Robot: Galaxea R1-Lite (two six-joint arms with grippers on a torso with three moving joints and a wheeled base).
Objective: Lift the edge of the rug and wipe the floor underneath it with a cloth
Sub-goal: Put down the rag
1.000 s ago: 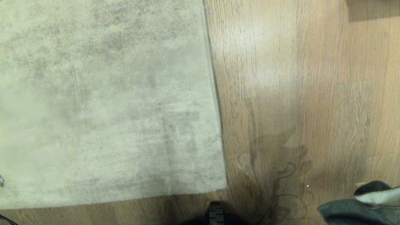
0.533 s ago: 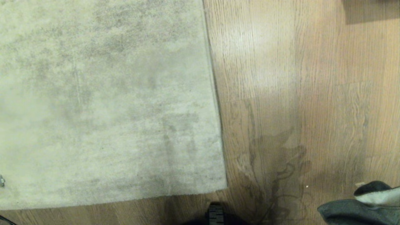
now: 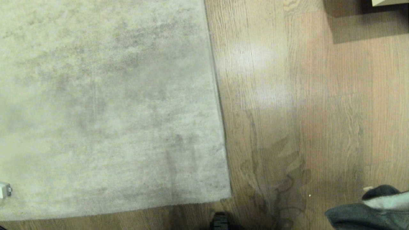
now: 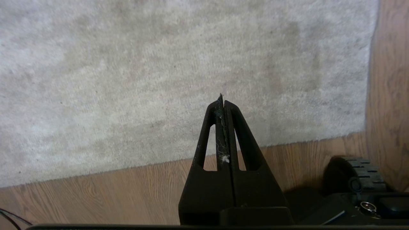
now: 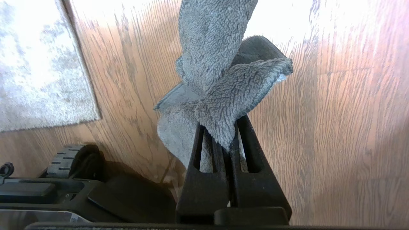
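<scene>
Presently the right gripper is clamped tight on the cloth, which hangs bunched above the floor, well right of the rug. The left gripper is closed and empty, poised over the pile near the rug's near border. The rug edge lies flat and unlifted. Recommended: open the left jaws, approach low at the corner, pinch the binding only, then raise before bringing the cloth across

- My left gripper: matte black, tapered fingers with slotted cut-outs, lint on the seam.
- My right gripper: same black, slotted.
- Ribbed black wheel on my base.
</scene>
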